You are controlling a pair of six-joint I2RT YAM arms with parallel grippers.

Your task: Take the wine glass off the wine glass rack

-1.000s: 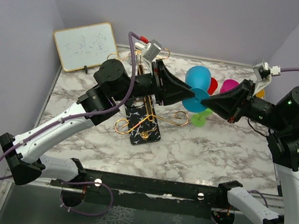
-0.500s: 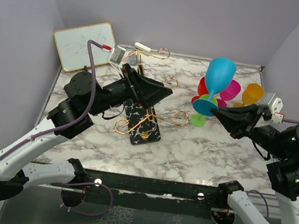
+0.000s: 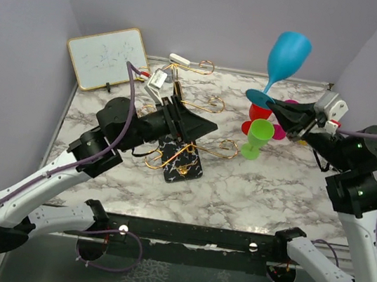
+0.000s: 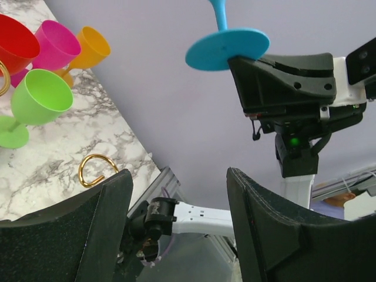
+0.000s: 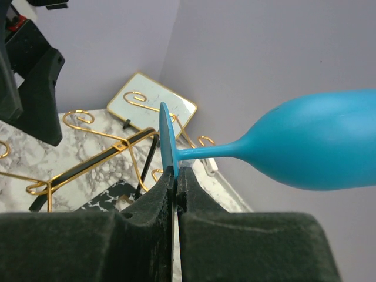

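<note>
The wine glass (image 3: 290,53), blue smooth plastic with a long stem, is now high in the air at the right rear of the top view. It is higher than half a second ago and still close to where both arms met at it a second ago. The right hand (image 3: 273,105) grips its round foot. The gold wire wine glass rack (image 3: 209,147) on its black speckled base sits well apart on the marble desk (image 3: 258,194). The left hand (image 3: 205,126) has drawn back over the rack.

From the left wrist, that hand's fingers stand wide apart and hold nothing. Beyond them the blue foot juts from the right hand, with the green glass (image 4: 41,97), red glass (image 4: 14,44), pink glass (image 4: 56,44) and orange glass (image 4: 91,47) grouped on the desk.

From the right wrist, the jaws are pinched tight on the foot's edge and the bowl points away to the right. The rack and the framed whiteboard (image 5: 155,103) are in the distance.

I judge the removal done. What remains is holding the glass steady or setting it down.
</note>
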